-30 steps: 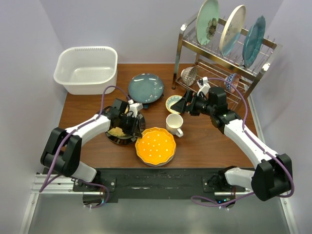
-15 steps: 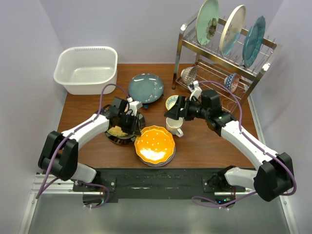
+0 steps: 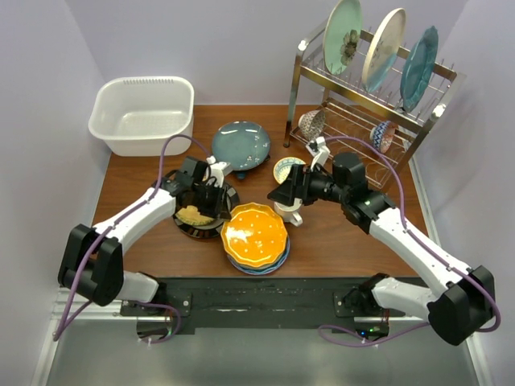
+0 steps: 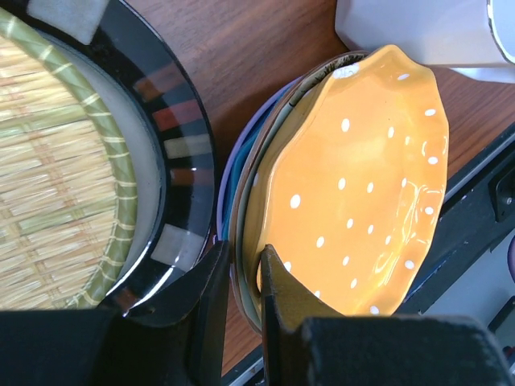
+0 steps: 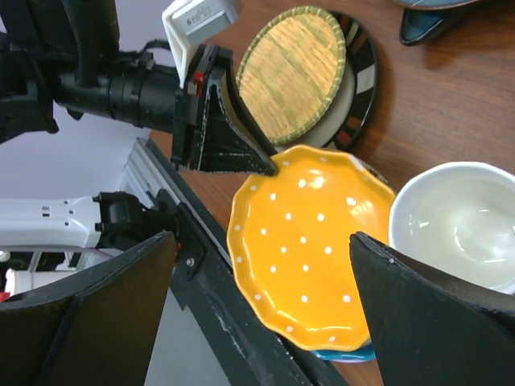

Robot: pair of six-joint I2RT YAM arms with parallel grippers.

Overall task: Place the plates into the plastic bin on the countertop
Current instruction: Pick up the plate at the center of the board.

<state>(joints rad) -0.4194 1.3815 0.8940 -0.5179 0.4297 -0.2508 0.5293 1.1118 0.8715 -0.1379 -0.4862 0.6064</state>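
The orange scalloped white-dotted plate [image 3: 254, 233] tops a stack of blue and lilac plates [image 3: 259, 267] near the front edge. Its left side is tilted up. My left gripper [image 3: 224, 215] is shut on that left rim; in the left wrist view the gripper [image 4: 241, 256] pinches the orange plate [image 4: 362, 177], with a pale green rim close under it. My right gripper [image 3: 282, 194] is open and empty above the white mug [image 3: 287, 211]. In the right wrist view it [image 5: 265, 322] hovers over the orange plate [image 5: 306, 241]. The white plastic bin [image 3: 141, 112] stands empty at the back left.
A black-rimmed plate with yellow woven centre [image 3: 197, 215] lies under my left wrist. A dark teal plate [image 3: 241, 145] and a small patterned bowl [image 3: 286, 169] lie mid-table. The steel dish rack [image 3: 370, 104] at the back right holds three upright plates and small bowls.
My left gripper has raised the orange plate's left rim, baring the stack under it. My right gripper has moved left and forward over the mug.
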